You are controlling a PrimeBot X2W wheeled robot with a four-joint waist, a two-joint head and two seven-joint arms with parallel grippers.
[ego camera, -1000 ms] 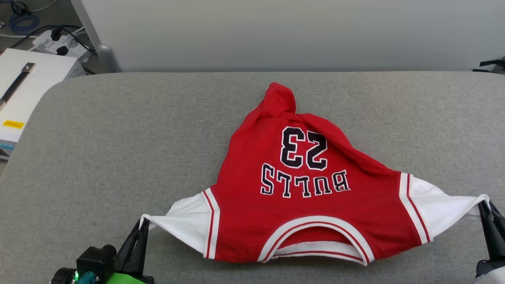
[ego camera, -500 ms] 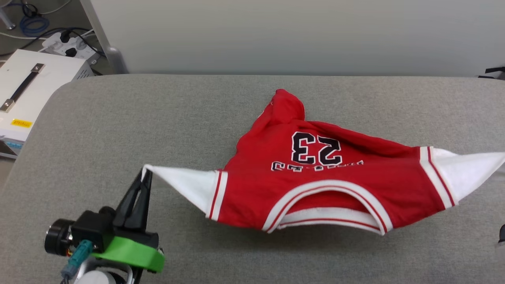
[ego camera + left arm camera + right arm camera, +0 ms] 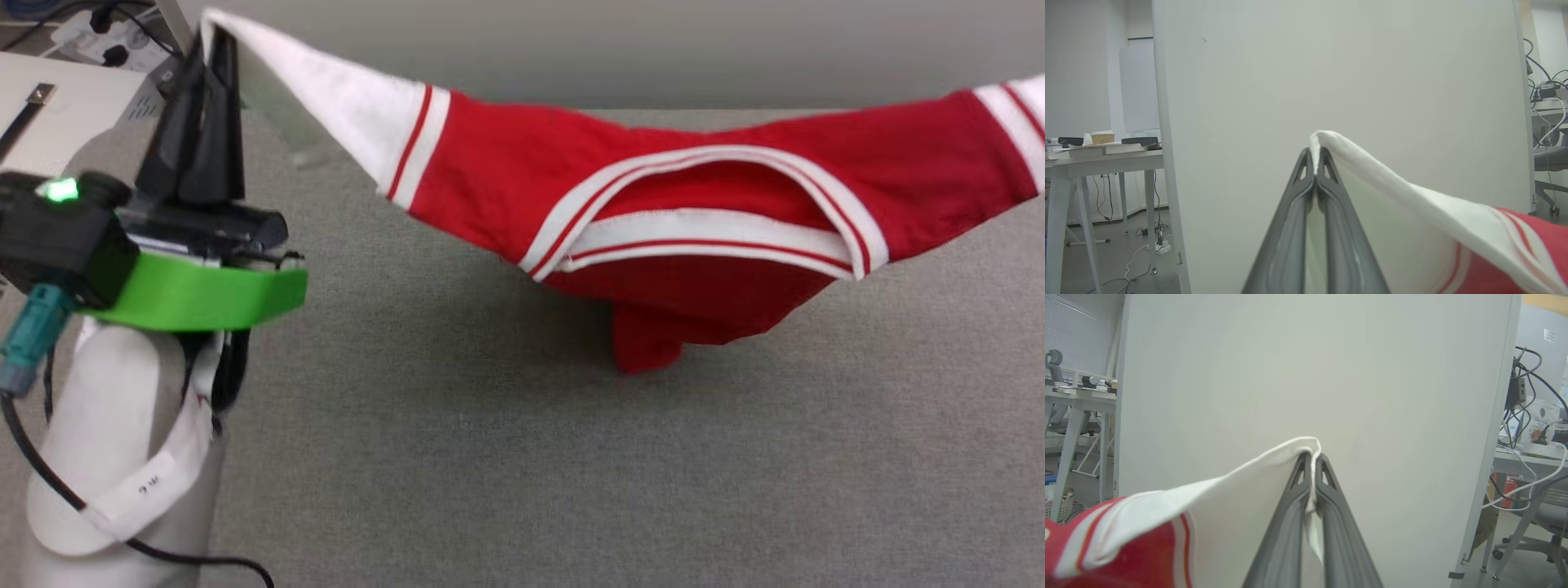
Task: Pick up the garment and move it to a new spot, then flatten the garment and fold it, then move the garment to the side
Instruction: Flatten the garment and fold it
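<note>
Operator: Grip status, left gripper [image 3: 1314, 157] first?

Observer: Its two dark fingers are pressed together on the tip of one white sleeve [image 3: 1392, 183], with cloth poking out above them. The right gripper [image 3: 1312, 457] is the same, pinched on the other sleeve [image 3: 1237, 482] with a strip of white caught between the fingers.

Operator: And the jersey T-shirt [image 3: 653, 188] itself?

Observer: It is off the grey padded surface [image 3: 490, 474], strung like a hammock across the upper half of the head view. The collar faces the camera and the cloth runs out past the right edge. Its lowest red fold hangs at centre; whether it brushes the padding I cannot tell.

Operator: So progress?

Observer: I'd judge the pick-up done and the carry to a new spot in hand. Laying it down, flattening, folding and moving it aside are all left.

Operator: Room to move?

Observer: Plenty in the lower half of the head view, with bare padding from the left arm to the right edge. The far edge of the padding runs just behind the shirt, and a pale partition panel [image 3: 1331, 81] stands beyond it. In the upper left, past the rounded corner, sits a white box with a strap handle [image 3: 82, 98]. It is close to the left gripper, so I'd call that the tight side.
</note>
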